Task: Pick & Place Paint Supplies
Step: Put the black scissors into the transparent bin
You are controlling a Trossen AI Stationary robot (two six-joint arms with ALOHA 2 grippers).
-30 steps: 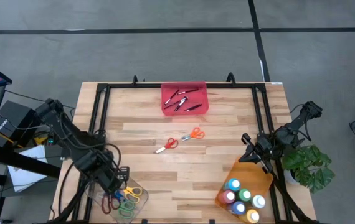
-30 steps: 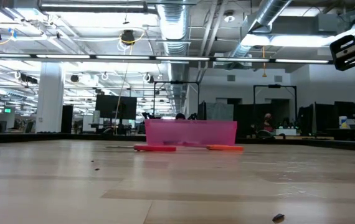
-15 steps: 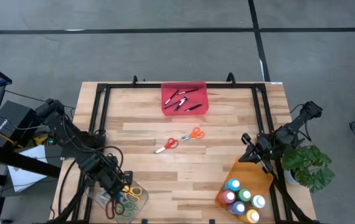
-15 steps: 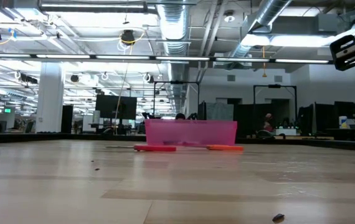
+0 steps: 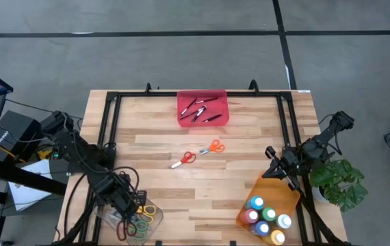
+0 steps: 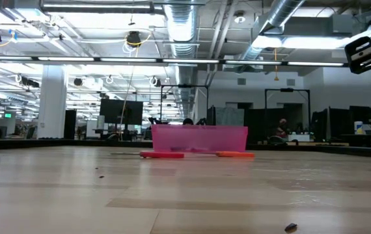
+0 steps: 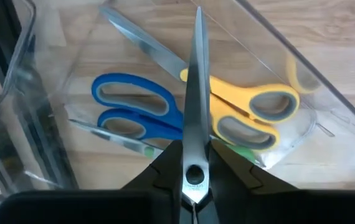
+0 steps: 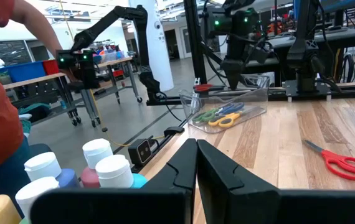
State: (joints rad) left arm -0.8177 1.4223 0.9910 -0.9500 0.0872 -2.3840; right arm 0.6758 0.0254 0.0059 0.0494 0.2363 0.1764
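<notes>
Scissors (image 7: 196, 93) sit clamped between the left gripper (image 5: 128, 205) fingers, blades running straight out ahead, directly over the clear tray (image 5: 106, 217). Inside the tray lie blue scissors (image 7: 137, 112) and yellow scissors (image 7: 252, 115), crossing beneath the held blades. Tray walls stand close on both sides; little lateral room. Right gripper (image 5: 277, 166) is closed, empty, far from the tray, beside the bottles (image 5: 263, 217).
</notes>
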